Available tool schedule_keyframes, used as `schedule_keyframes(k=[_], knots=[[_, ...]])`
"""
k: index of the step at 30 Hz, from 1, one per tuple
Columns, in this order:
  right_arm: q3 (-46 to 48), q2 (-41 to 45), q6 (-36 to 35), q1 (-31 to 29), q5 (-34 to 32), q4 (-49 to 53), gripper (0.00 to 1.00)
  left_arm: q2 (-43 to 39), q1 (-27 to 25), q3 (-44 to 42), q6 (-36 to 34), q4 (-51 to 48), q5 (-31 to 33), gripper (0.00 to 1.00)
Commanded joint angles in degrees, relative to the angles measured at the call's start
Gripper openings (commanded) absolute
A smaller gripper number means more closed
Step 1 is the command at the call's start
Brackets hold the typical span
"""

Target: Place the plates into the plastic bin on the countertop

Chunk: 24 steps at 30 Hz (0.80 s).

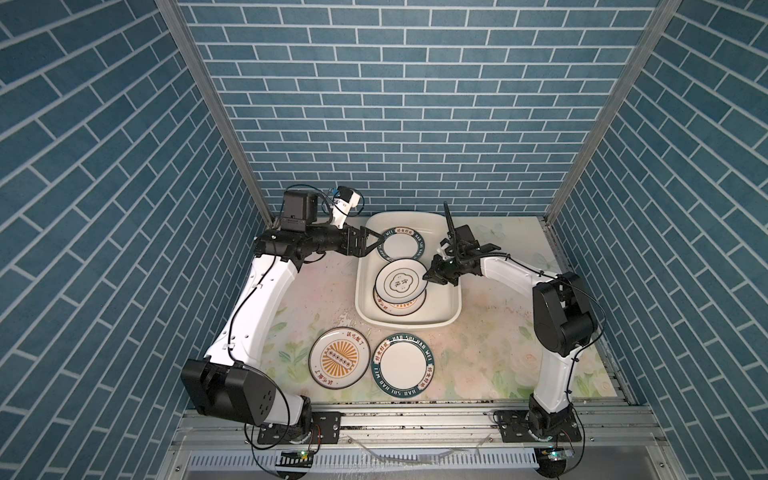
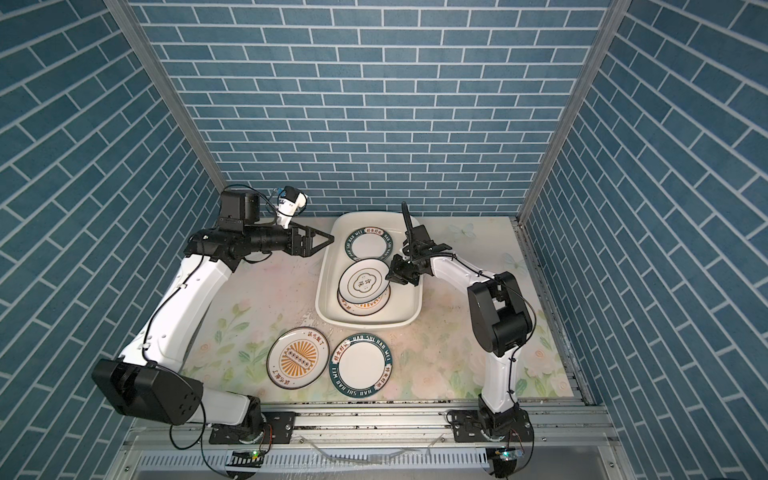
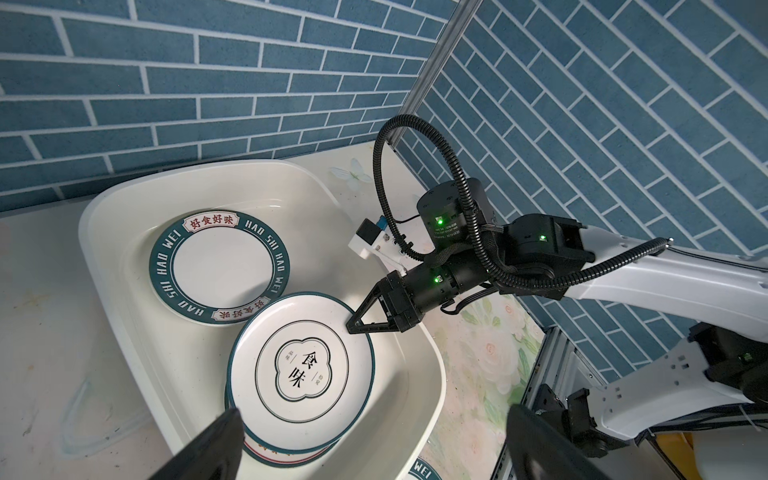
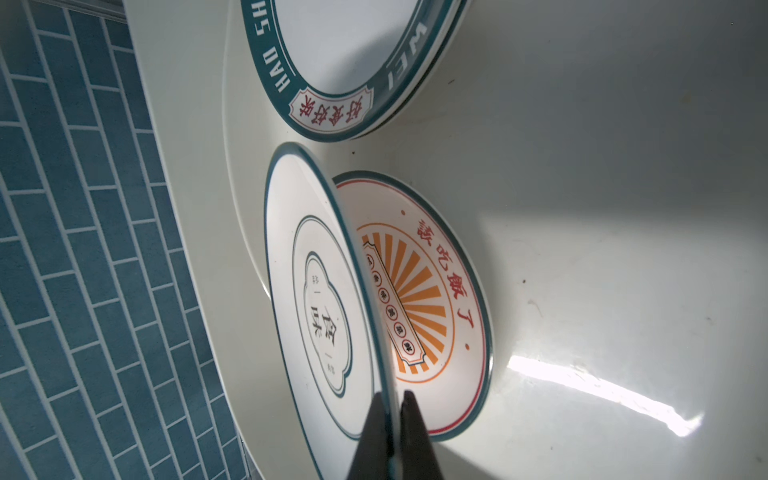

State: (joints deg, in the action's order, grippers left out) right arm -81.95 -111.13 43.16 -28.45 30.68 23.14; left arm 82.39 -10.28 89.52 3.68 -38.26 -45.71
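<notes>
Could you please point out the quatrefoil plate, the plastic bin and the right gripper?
quatrefoil plate [image 1: 400, 283]: in a top view, on its centre emblem.
plastic bin [image 1: 440, 302]: in a top view, on its bare floor.
right gripper [image 3: 352, 327]: in the left wrist view, between its fingertips.

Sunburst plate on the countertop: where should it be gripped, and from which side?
Probably the upturned rim on its left edge, coming from the left: the sunburst plate lies flat, so only the rim offers a hold, and the green-rimmed plate crowds its right.

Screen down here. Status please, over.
Right jaws shut on quatrefoil plate, tilted above sunburst plate in bin. Left jaws open, empty. Two plates on countertop. Nothing blocking.
</notes>
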Motion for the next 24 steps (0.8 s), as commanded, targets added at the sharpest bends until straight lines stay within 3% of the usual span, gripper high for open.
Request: schedule_keyframes(k=[1,24], knots=[[-1.0,-0.8,-1.9,-0.1,2.2,-0.5,0.00,-1.2,0.7,-0.7,0.6,1.2,-1.3,0.99],[0.4,-3.5,-1.3,-0.7,1.5,-1.2,0.00,-1.6,1.3,-0.9,1.7,2.0,-2.7,0.99]])
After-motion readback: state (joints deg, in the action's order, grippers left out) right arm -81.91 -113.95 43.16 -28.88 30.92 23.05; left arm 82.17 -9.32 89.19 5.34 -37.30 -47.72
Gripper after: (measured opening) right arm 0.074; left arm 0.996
